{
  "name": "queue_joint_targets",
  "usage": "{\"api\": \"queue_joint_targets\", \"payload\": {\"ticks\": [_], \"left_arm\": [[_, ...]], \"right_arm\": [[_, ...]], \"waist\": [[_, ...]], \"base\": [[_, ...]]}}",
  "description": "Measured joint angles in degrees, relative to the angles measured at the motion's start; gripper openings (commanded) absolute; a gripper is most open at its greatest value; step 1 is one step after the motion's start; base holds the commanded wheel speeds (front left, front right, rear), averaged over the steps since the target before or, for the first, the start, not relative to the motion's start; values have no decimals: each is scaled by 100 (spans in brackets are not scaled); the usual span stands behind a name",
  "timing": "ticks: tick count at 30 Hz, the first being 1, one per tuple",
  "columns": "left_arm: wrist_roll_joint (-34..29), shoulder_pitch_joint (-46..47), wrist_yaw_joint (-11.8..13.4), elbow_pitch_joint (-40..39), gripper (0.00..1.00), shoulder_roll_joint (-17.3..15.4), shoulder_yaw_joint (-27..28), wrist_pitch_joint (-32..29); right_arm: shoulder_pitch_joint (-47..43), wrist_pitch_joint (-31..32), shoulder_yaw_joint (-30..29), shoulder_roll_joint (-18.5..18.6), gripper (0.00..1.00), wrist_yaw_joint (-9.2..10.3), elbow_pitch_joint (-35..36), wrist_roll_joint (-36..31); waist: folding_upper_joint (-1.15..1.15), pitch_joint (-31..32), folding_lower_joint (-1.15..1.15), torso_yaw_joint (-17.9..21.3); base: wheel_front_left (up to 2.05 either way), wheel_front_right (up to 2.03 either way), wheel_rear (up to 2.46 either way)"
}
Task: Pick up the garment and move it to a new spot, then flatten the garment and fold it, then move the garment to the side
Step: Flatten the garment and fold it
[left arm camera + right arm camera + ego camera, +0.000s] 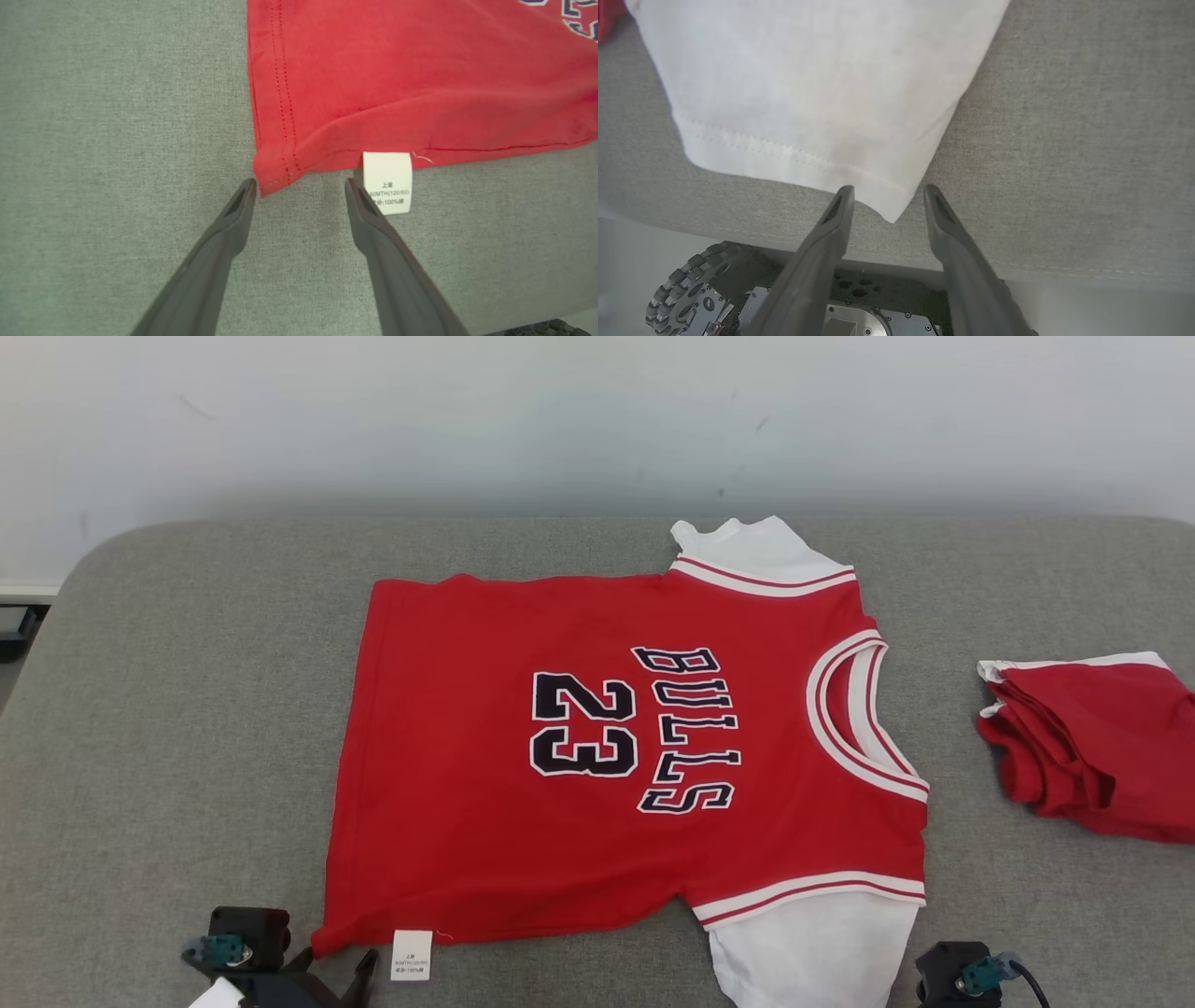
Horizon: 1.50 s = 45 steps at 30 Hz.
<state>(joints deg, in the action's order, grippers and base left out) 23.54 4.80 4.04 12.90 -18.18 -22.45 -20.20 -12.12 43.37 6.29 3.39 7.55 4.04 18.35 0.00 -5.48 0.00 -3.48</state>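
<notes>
Grey woven upholstery [168,728] forms the work surface, bounded at 12 o'clock by a white wall [560,420]. At its centre a red short-sleeved jersey [616,821], printed "BULLS" and "23" in dark, white-edged characters, lies spread flat and face up. Its white-and-red banded collar points to 3 o'clock and its stitched hem to 9 o'clock in the head view. One white sleeve [756,555] projects from the jersey at 1 o'clock; the other white sleeve [808,93] projects at 5 o'clock and reaches toward the near edge of the surface. A small white care label [387,183] with printed text protrudes from the side seam near the hem corner, at 7 o'clock of the jersey. The left gripper [300,184] sits at that 7 o'clock corner with its two dark fingers spread wide. The red hem corner lies just beyond the gap between the tips, and the label is just beside one tip. The right gripper [887,189] sits at the 5 o'clock sleeve, fingers parted and holding nothing, with the pointed corner of the sleeve cuff lying between them. Well apart from the jersey, at 3 o'clock, rests a folded pile of red cloth with white trim [1092,747]. Below the surface edge, the right wrist view includes a roller-studded wheel [686,289] of the robot's base.
</notes>
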Motion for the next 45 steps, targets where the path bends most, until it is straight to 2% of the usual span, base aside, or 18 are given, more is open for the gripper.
{"api": "queue_joint_targets", "payload": {"ticks": [4,10,21,24,31,38,45], "left_arm": [[1,-1,0,-14,99,1,0,-3],[1,0,0,-71,100,45,-36,-29],[2,41,-1,-91,100,99,-68,-86],[2,41,-1,-78,100,99,-66,-87],[10,42,-1,-55,100,93,-59,-91],[12,42,-1,-38,100,92,-55,-94],[20,42,-1,-21,100,87,-36,-94]], "right_arm": [[-1,2,-1,-20,81,0,-30,-119],[-6,-54,-259,-67,81,0,-83,-265],[214,-182,-294,-69,71,1,-263,-285],[241,-181,-205,-25,62,8,-390,-265],[278,-148,-133,29,61,37,-528,-107],[321,-147,-156,10,49,33,-617,-11],[442,-123,-179,15,47,-86,-886,129]], "waist": [[0,-16,0,-2],[0,-83,0,-18],[0,-246,0,-115],[0,-264,0,-148],[0,-254,0,-173],[0,-216,0,-135],[0,-189,0,-109]], "base": [[0,0,0],[0,0,0],[0,0,0],[0,0,0],[0,0,0],[0,0,0],[0,0,0]]}}
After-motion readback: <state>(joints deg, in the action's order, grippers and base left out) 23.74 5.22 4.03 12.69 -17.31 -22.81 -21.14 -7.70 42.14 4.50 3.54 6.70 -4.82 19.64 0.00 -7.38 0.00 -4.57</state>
